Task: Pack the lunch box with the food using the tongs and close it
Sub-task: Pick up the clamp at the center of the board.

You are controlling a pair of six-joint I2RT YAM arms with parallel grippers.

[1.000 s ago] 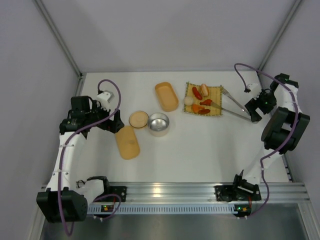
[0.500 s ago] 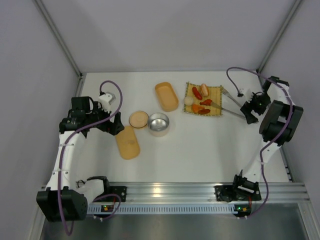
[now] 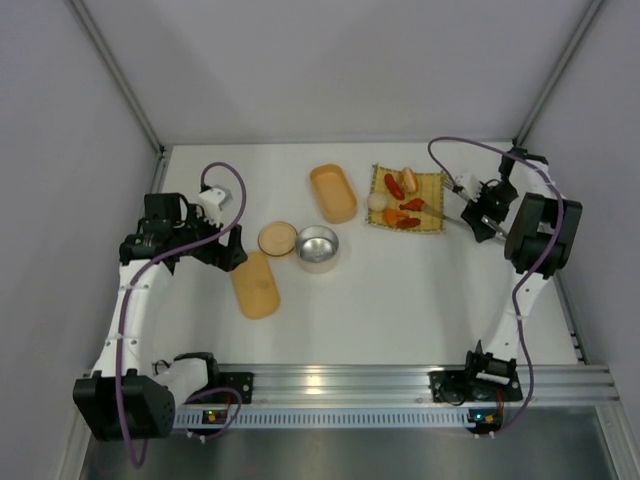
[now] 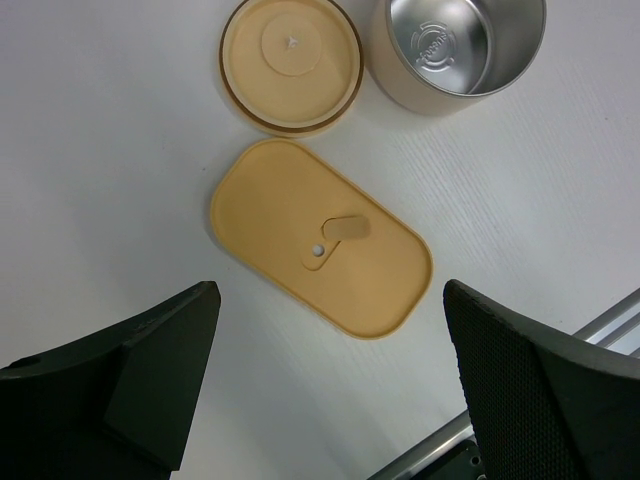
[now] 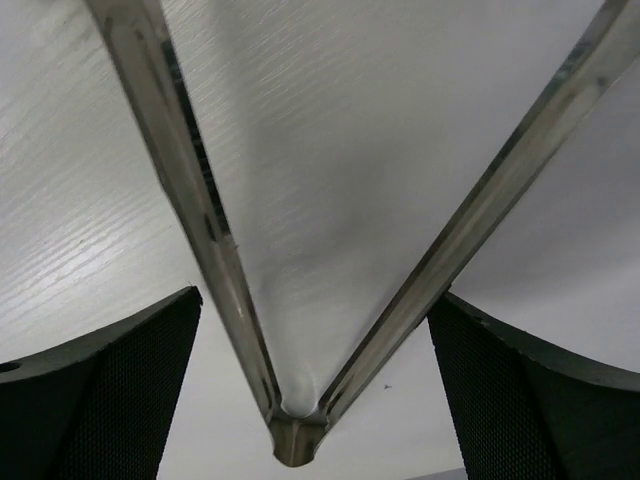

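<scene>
While my right gripper (image 5: pixel 315 293) hangs low over the white table (image 5: pixel 330 150) with its black textured fingers (image 5: pixel 110 390) spread wide, the tongs (image 5: pixel 222 260) lie between them. The joined hinge end sits nearest my wrist, and the two thin brushed-metal arms fan away in a narrow V. The right-hand finger looks to touch the metal, but nothing is pinched.

The long axis runs leftward from this hand to the yellow woven mat (image 3: pixel 432 185), where one tip reaches in among the food (image 3: pixel 395 186). This arm is plainly the nearer one. I judge the coming move turns on closing across the V just ahead of the hinge, where smooth springy metal may slip or pivot.

On the mat lie glossy red sausage pieces, orange bits and a pale cream ball (image 3: pixel 376 201), all small and rounded. Left of the mat sits the open oval lunch box (image 3: pixel 333 193), matte tan and empty. Farther left are a shiny steel container (image 4: pixel 465 45) and a round tan lid (image 4: pixel 290 60). Farthest, my left gripper (image 4: pixel 332 285) hovers with fingers wide apart, holding nothing, over the flat oval lid (image 4: pixel 320 200) with its small tab.
</scene>
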